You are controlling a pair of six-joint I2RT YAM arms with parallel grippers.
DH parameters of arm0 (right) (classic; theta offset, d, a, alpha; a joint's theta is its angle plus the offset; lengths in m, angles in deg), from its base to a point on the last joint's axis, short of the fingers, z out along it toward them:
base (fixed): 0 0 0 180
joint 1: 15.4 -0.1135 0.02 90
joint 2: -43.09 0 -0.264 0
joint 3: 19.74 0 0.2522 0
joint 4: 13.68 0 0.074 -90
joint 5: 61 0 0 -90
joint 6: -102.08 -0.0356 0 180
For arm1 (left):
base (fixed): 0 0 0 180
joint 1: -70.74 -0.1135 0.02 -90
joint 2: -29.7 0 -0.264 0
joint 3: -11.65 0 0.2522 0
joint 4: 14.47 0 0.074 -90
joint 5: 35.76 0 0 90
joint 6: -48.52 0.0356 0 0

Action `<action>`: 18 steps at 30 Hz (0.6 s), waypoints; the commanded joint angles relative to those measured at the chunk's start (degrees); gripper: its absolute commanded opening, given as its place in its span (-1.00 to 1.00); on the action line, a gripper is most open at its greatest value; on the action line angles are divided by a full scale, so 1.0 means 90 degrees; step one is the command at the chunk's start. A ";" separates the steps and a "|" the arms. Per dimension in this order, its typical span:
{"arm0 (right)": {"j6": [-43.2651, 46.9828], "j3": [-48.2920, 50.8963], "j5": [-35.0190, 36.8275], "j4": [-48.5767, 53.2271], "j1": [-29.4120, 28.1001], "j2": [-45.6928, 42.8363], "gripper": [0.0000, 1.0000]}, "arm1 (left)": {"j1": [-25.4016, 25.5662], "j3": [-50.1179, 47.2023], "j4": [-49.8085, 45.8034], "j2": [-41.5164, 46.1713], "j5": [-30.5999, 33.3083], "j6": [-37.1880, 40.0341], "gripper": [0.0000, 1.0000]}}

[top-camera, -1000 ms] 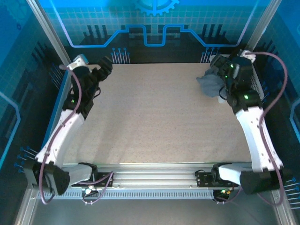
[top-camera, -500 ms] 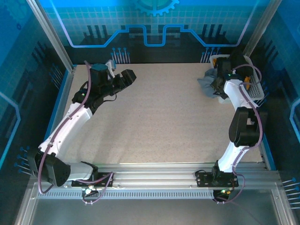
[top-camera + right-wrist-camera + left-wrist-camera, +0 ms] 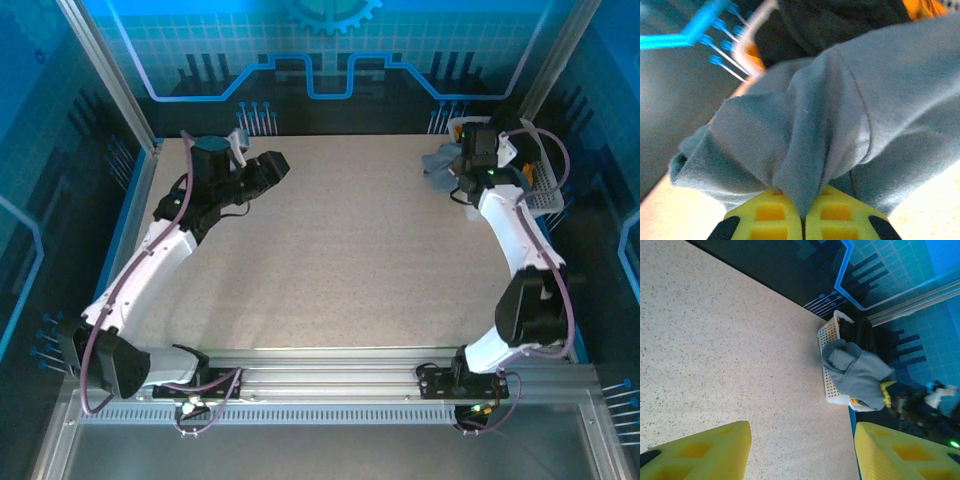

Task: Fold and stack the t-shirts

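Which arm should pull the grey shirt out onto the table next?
Right: the right gripper is shut on a fold of the grey t-shirt at the white basket. The left gripper is open over the table, far away.

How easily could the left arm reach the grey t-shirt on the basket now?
Probably not without a long stretch. The left pincer hangs over the far-left part of the table; the grey t-shirt drapes over the white basket at the far-right corner, pinched by the right pincer. Only bare tabletop lies between.
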 commanded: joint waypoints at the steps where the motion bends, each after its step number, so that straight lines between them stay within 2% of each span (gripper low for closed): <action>1: 0.0258 -0.0347 0.0492 -0.0508 -0.0252 -0.0620 -1.00 | 0.0070 0.0158 0.0103 -0.0230 -0.0238 -0.0134 0.17; 4: 0.0553 -0.0985 0.0318 -0.0423 -0.0454 -0.0727 -1.00 | 0.0075 0.0213 0.0099 -0.0341 -0.0229 -0.0150 0.17; 8: 0.0803 -0.1849 -0.0316 -0.0550 -0.0797 -0.0765 -1.00 | 0.0075 0.0310 -0.0022 -0.0408 -0.0094 -0.0128 0.21; 12: 0.1136 -0.2673 -0.0479 -0.0449 -0.1551 -0.0663 -1.00 | 0.0075 0.0398 -0.0262 -0.0374 0.0189 -0.0019 0.25; 15: 0.1054 -0.3007 -0.0546 -0.0486 -0.2165 -0.0595 -1.00 | 0.0077 0.0420 -0.0367 -0.0297 0.0355 0.0010 0.36; 18: 0.0925 -0.3357 -0.0559 -0.0388 -0.2896 -0.0372 -1.00 | 0.0075 0.0407 -0.0503 -0.0201 0.0571 0.0010 0.39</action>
